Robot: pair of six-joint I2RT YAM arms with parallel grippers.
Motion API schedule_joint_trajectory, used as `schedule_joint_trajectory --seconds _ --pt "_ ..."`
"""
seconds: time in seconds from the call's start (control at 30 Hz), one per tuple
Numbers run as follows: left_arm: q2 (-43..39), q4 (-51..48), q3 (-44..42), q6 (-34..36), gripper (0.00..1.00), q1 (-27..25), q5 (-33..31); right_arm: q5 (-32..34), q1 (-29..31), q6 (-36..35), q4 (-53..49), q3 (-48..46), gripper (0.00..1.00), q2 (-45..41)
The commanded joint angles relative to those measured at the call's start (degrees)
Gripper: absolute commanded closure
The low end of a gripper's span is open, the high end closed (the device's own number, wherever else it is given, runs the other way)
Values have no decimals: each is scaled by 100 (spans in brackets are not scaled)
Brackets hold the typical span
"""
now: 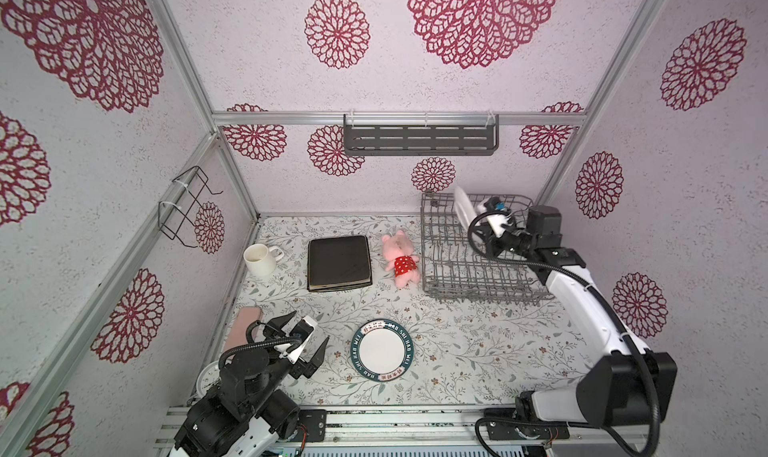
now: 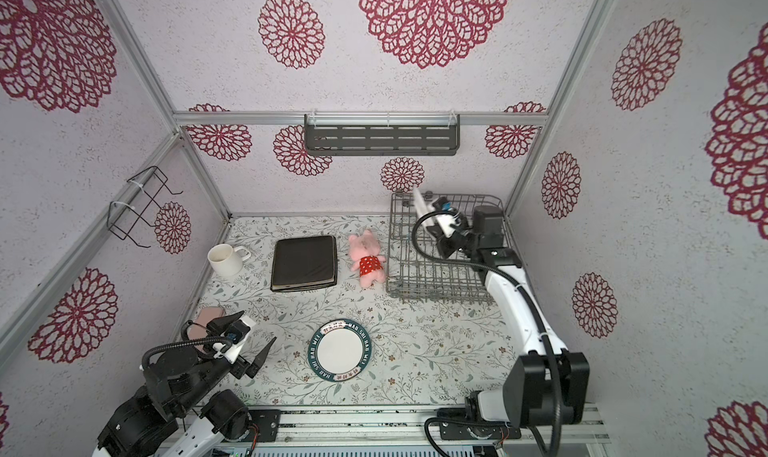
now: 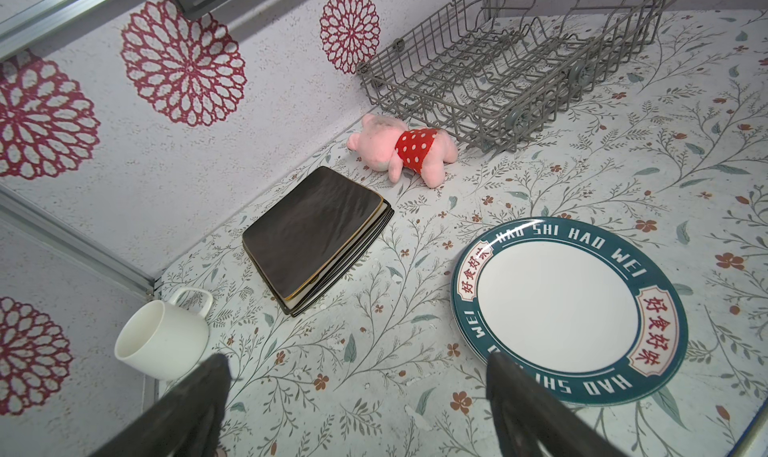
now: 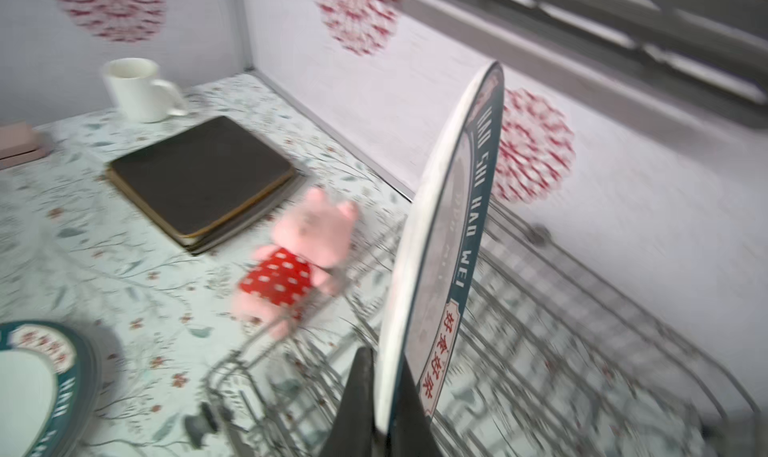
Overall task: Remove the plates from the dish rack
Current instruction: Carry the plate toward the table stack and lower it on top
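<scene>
- Plates were nearly all out: one round teal-rimmed plate point(image 4: 444, 234) stood on edge above the dish rack point(image 1: 465, 272) at 2 o'clock on the table, and no other plate showed among the tines.
- I judged the step in hand to be carrying that plate off to the stack of round plates point(image 1: 382, 351) lying flat at 6 o'clock.
- Done well, the plate would rise until its lower rim cleared the tines and the raised wire side. It would then swing toward 6 o'clock, wide of the pink pig toy point(image 1: 401, 259) lying just beside the rack at 12 o'clock.
- It should tip flat only once it was over the stack, then come down centred so the rims nested without a clatter.
- Right gripper point(image 4: 386, 376) pinched the plate at its rim, one jaw on each face. A hold that near the edge could let the plate pivot, so a slow wrist turn seemed wise.
- Left gripper point(image 3: 357, 363) hung spread wide and empty at 8 o'clock, near the round stack.
- Square plates point(image 1: 338, 263) lay stacked at 11 o'clock, beside the white mug point(image 1: 259, 259) at 10.
</scene>
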Motion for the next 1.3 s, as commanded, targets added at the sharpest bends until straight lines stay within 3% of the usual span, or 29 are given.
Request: schedule_joint_trajectory --seconds 0.0,0.17,0.33,0.5,0.8,1.27 --pt "-49 106 -28 72 3 -82 21 730 646 -608 456 -201 100 -443" --pt "-69 120 -28 73 3 -98 23 1758 2242 -1042 361 -586 100 -754" --pt "-93 131 -37 85 3 -99 20 3343 3901 -2105 996 -1469 100 -895" --pt "-142 135 -44 85 3 -99 -5 4377 4984 -2919 1281 -1842 100 -742" --pt "-177 133 -45 89 3 -108 -2 5519 6213 -3652 1013 -2372 100 -169" --pt "-160 96 -54 119 3 -108 167 5923 6812 -3400 1730 -3005 100 -115"
